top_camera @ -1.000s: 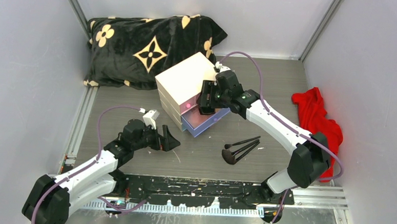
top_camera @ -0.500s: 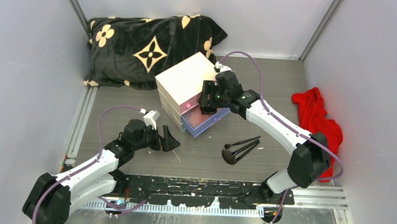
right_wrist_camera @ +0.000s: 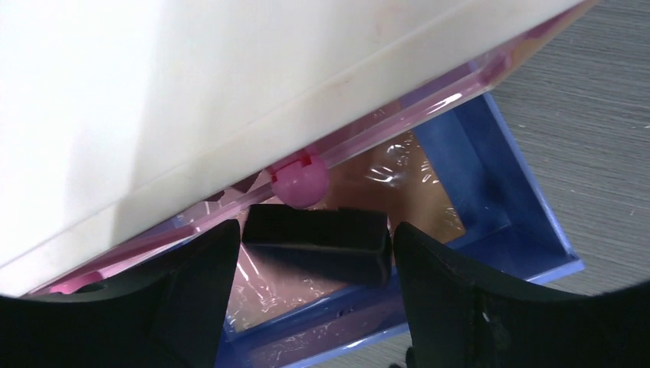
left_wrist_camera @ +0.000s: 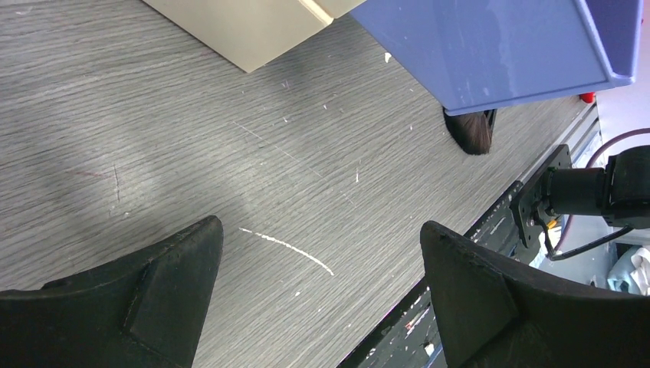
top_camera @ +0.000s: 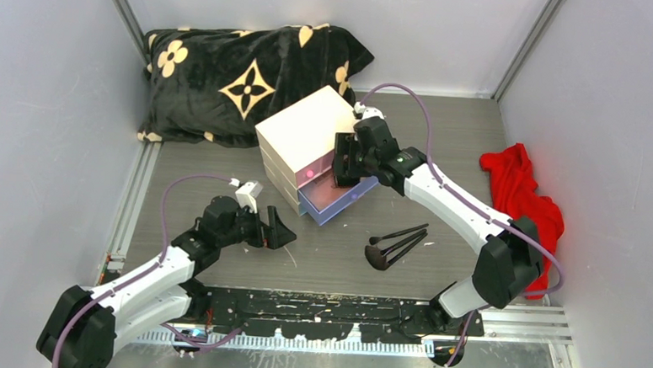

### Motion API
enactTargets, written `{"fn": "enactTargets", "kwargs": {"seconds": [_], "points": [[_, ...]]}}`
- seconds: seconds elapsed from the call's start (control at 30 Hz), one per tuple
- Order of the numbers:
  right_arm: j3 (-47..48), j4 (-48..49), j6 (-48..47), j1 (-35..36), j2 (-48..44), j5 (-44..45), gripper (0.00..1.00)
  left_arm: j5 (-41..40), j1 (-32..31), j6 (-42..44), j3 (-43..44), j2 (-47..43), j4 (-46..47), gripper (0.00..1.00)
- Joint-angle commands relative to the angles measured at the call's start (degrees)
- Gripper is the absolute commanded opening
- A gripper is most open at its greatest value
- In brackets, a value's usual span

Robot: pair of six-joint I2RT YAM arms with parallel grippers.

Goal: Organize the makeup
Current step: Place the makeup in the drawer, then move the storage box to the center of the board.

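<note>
My right gripper [top_camera: 345, 170] hangs over the pulled-out blue drawer [top_camera: 345, 202] of the cream box [top_camera: 305, 132]. In the right wrist view a black compact [right_wrist_camera: 314, 244] sits between the fingers of that gripper [right_wrist_camera: 314, 227], with a thin gap on each side, over crinkled iridescent pink film [right_wrist_camera: 418, 180] on the floor of the drawer [right_wrist_camera: 498, 161]. Black-handled brushes [top_camera: 396, 242] lie on the table in front of the box. My left gripper [top_camera: 283, 232] stands open and empty low over bare table [left_wrist_camera: 322, 230], left of the brushes.
A pink drawer with a round knob [right_wrist_camera: 299, 181] is shut just above the blue one. A black flowered pillow [top_camera: 244, 74] fills the back left. A red cloth [top_camera: 521, 198] lies at the right wall. One brush head [left_wrist_camera: 469, 130] shows under the blue drawer [left_wrist_camera: 498, 46].
The right gripper's jaws have widened a little around the black compact and the wrist has shifted slightly to the right. The left arm has not moved.
</note>
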Motion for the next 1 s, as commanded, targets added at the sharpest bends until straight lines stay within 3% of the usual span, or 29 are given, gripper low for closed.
{"fn": "enactTargets", "kwargs": {"seconds": [0.0,0.07,0.13,0.4,0.7,0.97], "points": [[1.5,-1.2,-1.8,0.3,1.0,3.3,0.78,0.6,0.3,0.6,-0.2,-1.8,1.3,1.00],[1.0,-1.0,-1.8,0.3,1.1,3.0,0.80,0.6,0.3,0.6,-0.2,-2.1,1.2,1.00],[0.8,-0.7,-1.7,0.3,0.7,3.1,0.88,0.7,0.3,0.6,-0.2,-2.2,1.2,1.00],[1.4,-1.0,-2.9,0.3,-2.8,5.3,0.87,0.6,0.3,0.6,-0.2,-1.7,1.4,1.00],[3.7,-6.2,-6.1,0.3,-9.2,13.7,0.87,0.7,0.3,0.8,0.8,-0.2,1.5,1.00],[-7.7,-8.4,-6.6,0.2,-20.9,17.7,0.90,-1.3,0.3,1.4,2.0,-0.2,0.2,1.00]]}}
